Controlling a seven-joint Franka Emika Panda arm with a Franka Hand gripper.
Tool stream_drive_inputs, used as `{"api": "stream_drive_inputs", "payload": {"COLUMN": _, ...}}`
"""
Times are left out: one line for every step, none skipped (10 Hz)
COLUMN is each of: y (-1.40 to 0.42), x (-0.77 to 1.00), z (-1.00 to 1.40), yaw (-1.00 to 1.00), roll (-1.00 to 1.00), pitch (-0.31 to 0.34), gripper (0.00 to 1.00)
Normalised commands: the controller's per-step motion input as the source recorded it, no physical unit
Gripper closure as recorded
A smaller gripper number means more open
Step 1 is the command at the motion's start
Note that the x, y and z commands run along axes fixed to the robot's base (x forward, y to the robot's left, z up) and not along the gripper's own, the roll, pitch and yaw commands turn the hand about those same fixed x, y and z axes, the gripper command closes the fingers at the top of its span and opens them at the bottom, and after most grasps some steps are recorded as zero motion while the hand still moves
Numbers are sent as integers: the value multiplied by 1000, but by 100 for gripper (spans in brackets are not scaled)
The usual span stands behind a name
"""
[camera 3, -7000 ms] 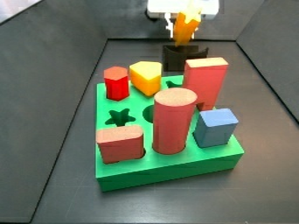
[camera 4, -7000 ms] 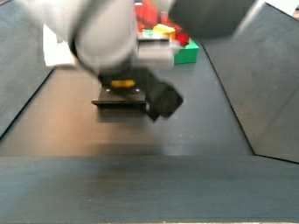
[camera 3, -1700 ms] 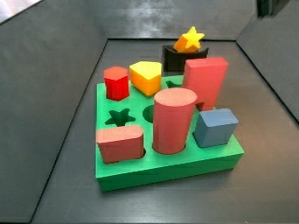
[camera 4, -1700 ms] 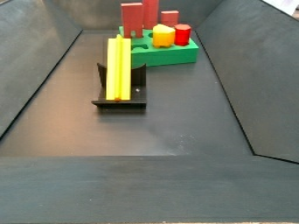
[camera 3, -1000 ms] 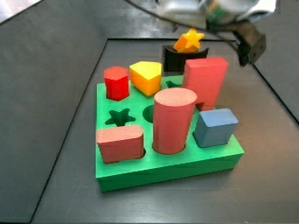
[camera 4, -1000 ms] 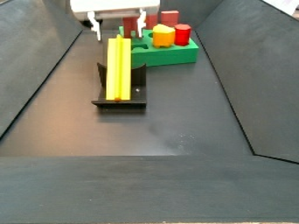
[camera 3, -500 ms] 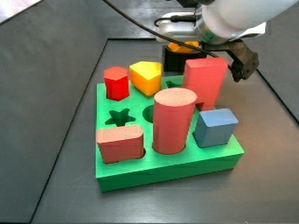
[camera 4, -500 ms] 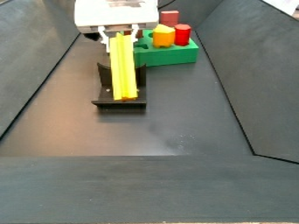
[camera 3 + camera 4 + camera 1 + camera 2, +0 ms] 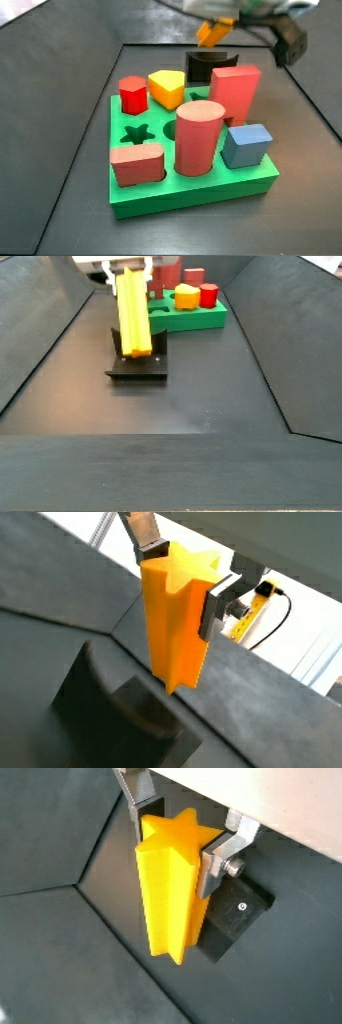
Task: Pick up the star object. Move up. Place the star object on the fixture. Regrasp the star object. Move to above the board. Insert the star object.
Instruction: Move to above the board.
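Note:
The star object (image 9: 178,617) is a long yellow-orange star-shaped prism. My gripper (image 9: 190,574) is shut on its upper end, fingers (image 9: 219,604) on both sides, also in a wrist view (image 9: 183,833). It hangs tilted just above the fixture (image 9: 138,364), shown in both side views (image 9: 205,64); its lower end (image 9: 136,348) is clear of the fixture. The green board (image 9: 187,165) has an empty star-shaped hole (image 9: 135,133) near its left side.
On the board stand a red hexagon block (image 9: 132,94), a yellow block (image 9: 166,87), a tall red block (image 9: 235,92), a red cylinder (image 9: 201,137), a blue block (image 9: 247,144) and a red block (image 9: 136,164). Dark bin walls (image 9: 40,346) slope up around the floor.
My gripper came down onto the star object on the fixture, closed on its upper end, and has lifted it off the fixture, tilted.

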Motion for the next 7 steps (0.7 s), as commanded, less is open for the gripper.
{"api": "stream_drive_inputs", "payload": {"y": 97, "x": 70, "z": 1000, "yaw": 130, "roll": -42, "pitch": 149, "gripper": 100}}
{"api": "stream_drive_inputs", "payload": {"y": 94, "x": 71, "z": 1000, "yaw": 135, "roll": -33, "pitch": 139, "gripper": 100}}
{"api": "stream_drive_inputs", "payload": {"y": 85, "x": 73, "z": 1000, "yaw": 141, "roll": -29, "pitch": 113, "gripper": 100}}
{"api": "stream_drive_inputs", "payload": {"y": 77, "x": 74, "z": 1000, "yaw": 139, "roll": -28, "pitch": 93, "gripper": 100}}
{"api": "stream_drive_inputs", "payload": {"y": 70, "x": 72, "z": 1000, "yaw": 133, "roll": -30, "pitch": 76, "gripper": 100}}
{"api": "stream_drive_inputs", "payload": {"y": 65, "x": 70, "z": 1000, "yaw": 124, "roll": -30, "pitch": 64, "gripper": 100}}
{"api": "stream_drive_inputs", "payload": {"y": 58, "x": 68, "z": 1000, "yaw": 111, "roll": -30, "pitch": 50, "gripper": 100}}
